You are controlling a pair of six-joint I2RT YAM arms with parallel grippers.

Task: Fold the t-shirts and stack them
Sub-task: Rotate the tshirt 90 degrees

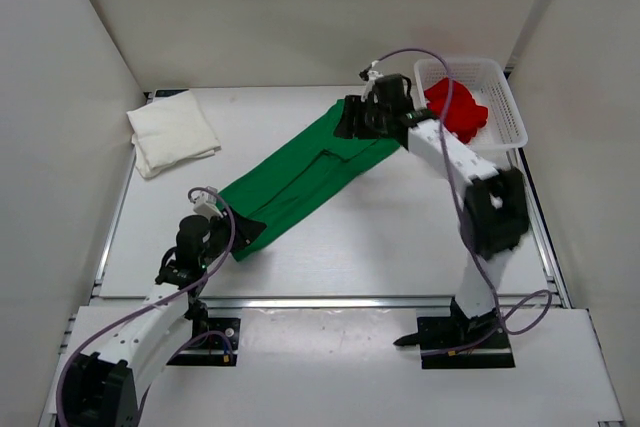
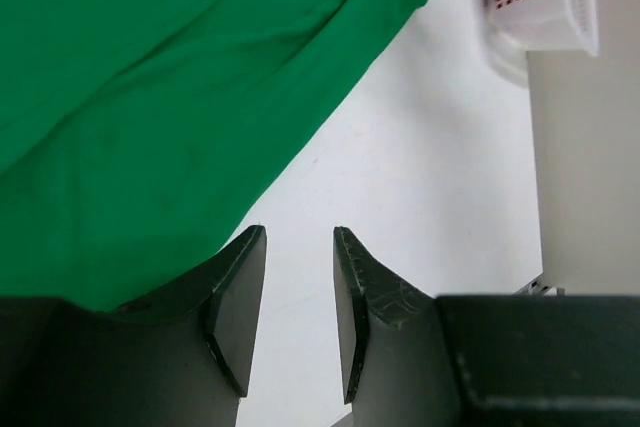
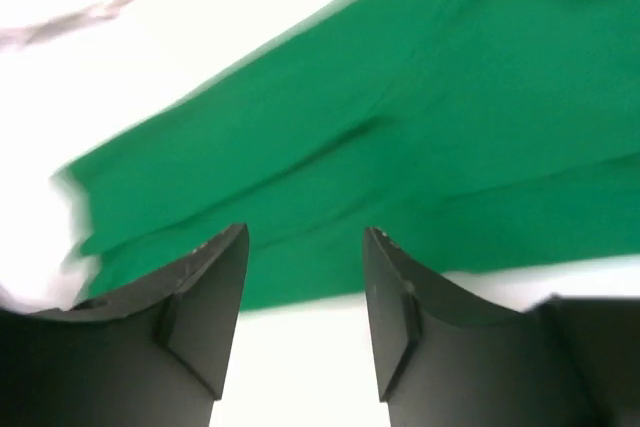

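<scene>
green t-shirt (image 1: 300,182) laid out diagonal on the bench (image 1: 400,237), left end effector (image 2: 300,232) and right end effector (image 3: 305,230) both released, gripping nothing, white t-shirt (image 1: 172,132) folded far-left, red t-shirt (image 1: 458,112) in basket (image 1: 512,112)

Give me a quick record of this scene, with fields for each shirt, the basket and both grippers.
white shirt: folded, at the far left of the table
green shirt: laid out as a long diagonal strip across the middle
red shirt: crumpled inside the basket
basket: far right corner
left gripper: open, at the green shirt's near end, only bare table between the fingers
right gripper: open, at the green shirt's far end; its view is blurred
stack: not yet started
</scene>
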